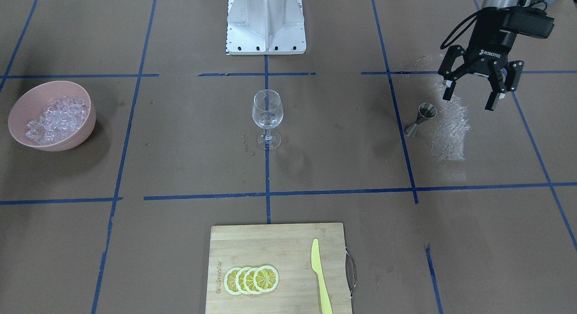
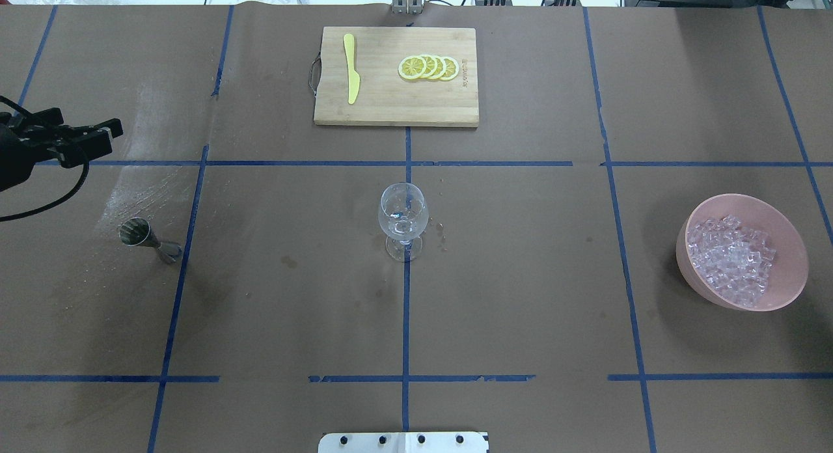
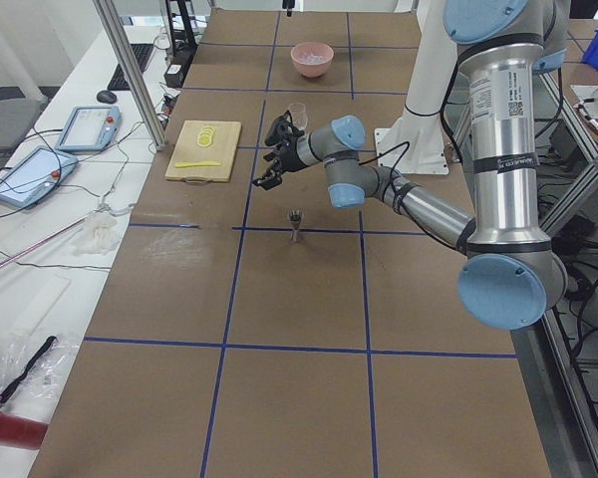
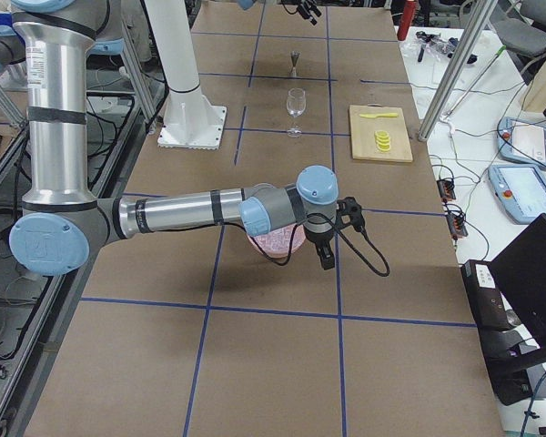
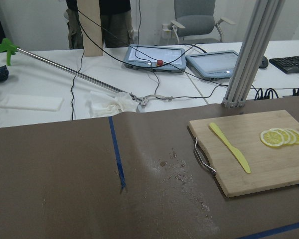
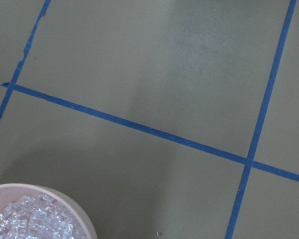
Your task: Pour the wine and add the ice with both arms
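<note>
A clear stemmed wine glass (image 1: 267, 110) (image 2: 403, 213) stands upright at the table's middle. A small metal jigger (image 1: 422, 117) (image 2: 139, 234) stands upright on the robot's left side. My left gripper (image 1: 471, 99) (image 2: 91, 137) hangs open and empty in the air, beside and above the jigger and not touching it. The ice (image 1: 56, 117) (image 2: 732, 258) (image 6: 30, 221) fills a pink bowl (image 1: 25, 102) (image 2: 791, 280) on the robot's right side. My right gripper (image 4: 328, 248) shows best in the exterior right view, over the bowl's far edge; I cannot tell if it is open.
A wooden cutting board (image 1: 252, 242) (image 2: 377, 108) at the table's operator edge holds lemon slices (image 1: 251, 279) and a yellow knife (image 1: 321, 278). A wet, scuffed patch (image 1: 451, 124) lies on the brown paper by the jigger. The white pedestal base (image 1: 266, 25) stands behind the glass.
</note>
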Action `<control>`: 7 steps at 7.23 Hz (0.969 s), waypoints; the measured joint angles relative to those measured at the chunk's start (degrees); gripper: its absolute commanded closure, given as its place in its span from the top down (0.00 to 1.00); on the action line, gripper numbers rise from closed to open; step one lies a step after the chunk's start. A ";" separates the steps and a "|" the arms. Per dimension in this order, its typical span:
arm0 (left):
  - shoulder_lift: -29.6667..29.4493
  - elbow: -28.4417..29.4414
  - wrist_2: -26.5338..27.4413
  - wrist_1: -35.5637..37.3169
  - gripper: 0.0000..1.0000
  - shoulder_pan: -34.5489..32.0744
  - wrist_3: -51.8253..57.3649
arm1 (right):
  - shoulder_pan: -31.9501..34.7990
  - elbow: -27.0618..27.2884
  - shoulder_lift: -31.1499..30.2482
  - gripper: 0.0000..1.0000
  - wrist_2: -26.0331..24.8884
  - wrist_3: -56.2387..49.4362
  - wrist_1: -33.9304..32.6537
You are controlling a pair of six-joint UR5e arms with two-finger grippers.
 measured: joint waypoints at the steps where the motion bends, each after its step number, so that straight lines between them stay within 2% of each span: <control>1: 1.66 0.49 8.00 -0.91 1.00 5.54 -3.68 | -0.01 0.00 0.02 1.00 0.00 -0.01 0.00; 3: 2.73 4.32 23.51 -1.49 1.00 15.91 -11.05 | -0.04 0.00 0.01 1.00 0.00 -0.01 0.00; 4: 2.70 6.51 28.58 -1.68 1.00 18.97 -13.62 | -0.03 0.00 -0.02 1.00 0.00 0.00 0.00; 7: 1.24 11.74 36.61 -1.90 0.99 24.30 -17.37 | 0.04 -0.13 -0.05 1.00 0.00 -0.02 0.00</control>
